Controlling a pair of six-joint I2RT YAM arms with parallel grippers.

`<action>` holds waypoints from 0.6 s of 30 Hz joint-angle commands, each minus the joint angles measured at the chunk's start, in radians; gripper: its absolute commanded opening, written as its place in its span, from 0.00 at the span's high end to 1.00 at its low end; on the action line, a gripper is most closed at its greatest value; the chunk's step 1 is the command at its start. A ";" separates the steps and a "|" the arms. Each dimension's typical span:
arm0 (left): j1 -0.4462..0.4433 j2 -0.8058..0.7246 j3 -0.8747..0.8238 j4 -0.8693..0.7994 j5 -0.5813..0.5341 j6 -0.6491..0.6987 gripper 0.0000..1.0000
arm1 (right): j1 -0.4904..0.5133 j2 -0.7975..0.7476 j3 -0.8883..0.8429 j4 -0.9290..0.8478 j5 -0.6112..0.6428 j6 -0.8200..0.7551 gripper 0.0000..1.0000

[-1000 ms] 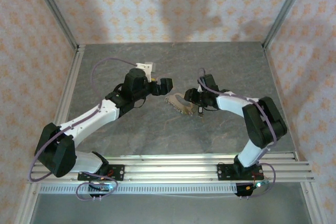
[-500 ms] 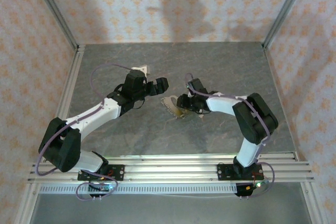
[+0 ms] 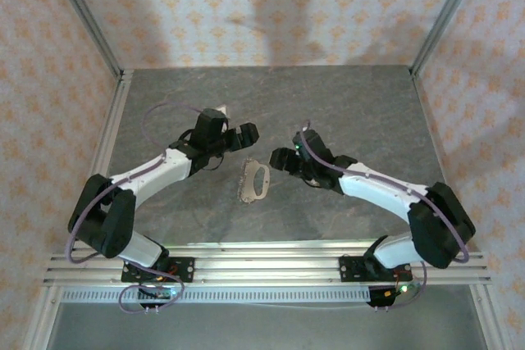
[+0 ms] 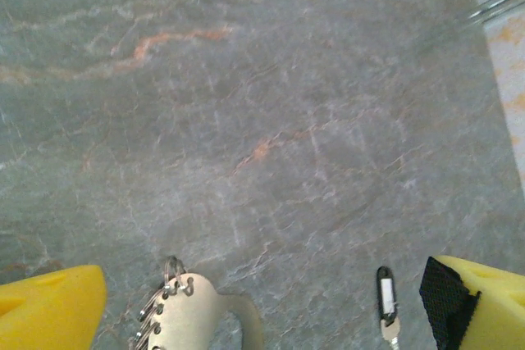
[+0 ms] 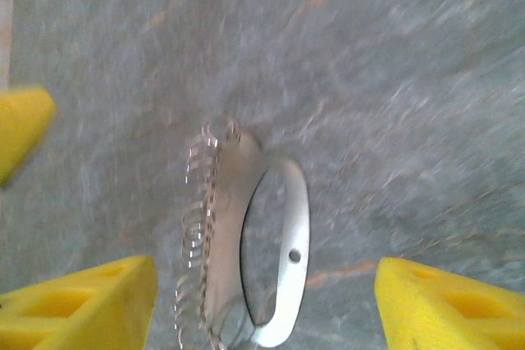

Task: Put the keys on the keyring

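Grey marbled table [image 3: 353,104], both arms reaching in toward the middle. Keyring [image 3: 254,180] lies flat on it btwn the two grippers and a bit nearer the arm bases, touching neither as far as I can tell from the top cam. It's a pale metal oval loop w/ a row of small wire loops along one long side. Left gripper [image 3: 243,135] sits up-left of it, right gripper [image 3: 284,159] up-right, both near.

On my left wrist cam the yellow fingers [image 4: 49,309] stand wide apart, holding nothing. One end of the keyring [image 4: 197,317] pokes in at the bottom edge. The key [image 4: 385,297], tiny w/ a dark head and pale blade, lies on the table just beside the right-hand finger, apart from the keyring.

Right wrist cam is blurred, but that gripper's fingers [image 5: 82,301] are spread wide too. The keyring [image 5: 287,227] lies flat on the table under the gap, not gripped.
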 commanded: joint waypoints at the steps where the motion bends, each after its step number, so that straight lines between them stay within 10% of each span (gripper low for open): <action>1: 0.007 0.063 0.031 -0.030 0.032 -0.001 0.00 | -0.006 0.009 0.012 -0.112 0.115 -0.039 0.28; 5: 0.007 0.141 0.036 0.000 0.072 -0.023 0.00 | -0.022 -0.006 -0.049 -0.040 0.100 -0.055 0.15; 18: -0.085 0.369 0.196 0.062 0.177 -0.079 0.00 | -0.025 -0.012 -0.116 0.027 0.017 -0.051 0.21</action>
